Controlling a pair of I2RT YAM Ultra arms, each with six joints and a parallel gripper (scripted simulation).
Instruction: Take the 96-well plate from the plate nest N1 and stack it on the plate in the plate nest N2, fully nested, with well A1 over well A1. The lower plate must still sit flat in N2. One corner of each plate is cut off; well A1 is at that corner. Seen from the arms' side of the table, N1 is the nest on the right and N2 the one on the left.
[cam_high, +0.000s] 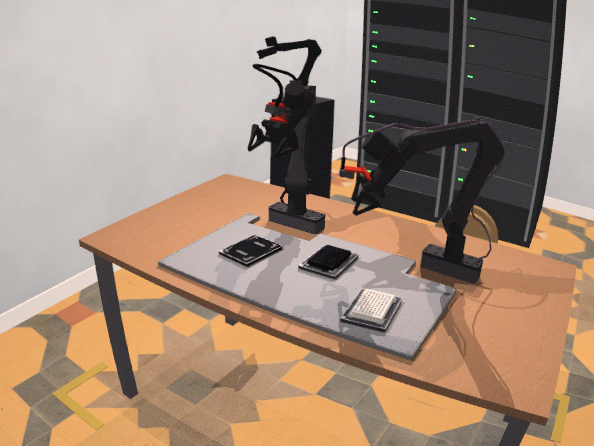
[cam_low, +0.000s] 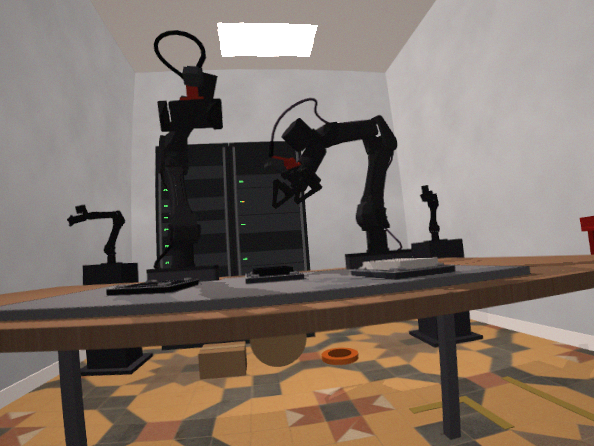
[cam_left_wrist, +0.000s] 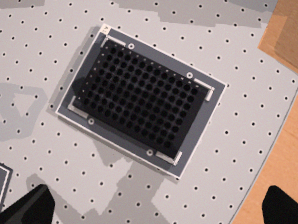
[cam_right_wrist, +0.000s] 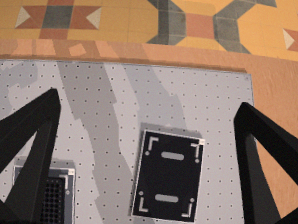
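A black 96-well plate (cam_high: 328, 256) sits in the middle nest on the grey mat. It also shows in the left wrist view (cam_left_wrist: 136, 99) and at the left edge of the right wrist view (cam_right_wrist: 53, 209). A white 96-well plate (cam_high: 372, 304) sits flat in the nest nearest the left arm's base. My left gripper (cam_high: 367, 200) (cam_left_wrist: 155, 198) is open and empty, high above the black plate. My right gripper (cam_high: 270, 140) is open and empty, raised high over its base, and looks down at an empty black nest (cam_right_wrist: 168, 183).
The empty nest (cam_high: 250, 248) lies at the mat's other end. The perforated grey mat (cam_high: 300, 285) covers the table's middle. The arm bases (cam_high: 296, 216) (cam_high: 451, 261) stand behind it. A server rack (cam_high: 460, 100) stands behind the table.
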